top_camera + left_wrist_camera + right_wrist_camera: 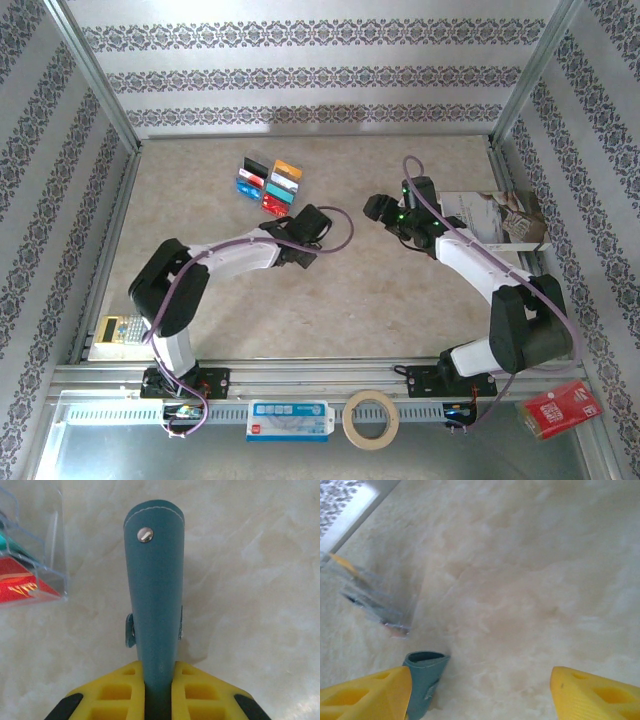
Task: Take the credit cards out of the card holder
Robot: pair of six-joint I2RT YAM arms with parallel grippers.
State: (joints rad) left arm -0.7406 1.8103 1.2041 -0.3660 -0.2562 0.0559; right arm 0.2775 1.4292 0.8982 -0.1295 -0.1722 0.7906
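At the middle of the table (350, 300), the left gripper (159, 692) was clamped tight on the card holder (156, 590), the closed blue wallet poking out beyond its tips. Just to the right, the right gripper (480, 692) gaped wide, holding nothing, with the wallet's end beside it. Farther back on the left, the credit cards (270, 182) sat in a clear stand (45, 555).

Left arm (235, 255) and right arm (480, 265) with black joint housings, white link covers, purple cables (345, 230), green lights (405, 212) at right wrist, left end effector (159, 695) and right end effector (480, 690) with yellow pocketed fingers (117, 695)
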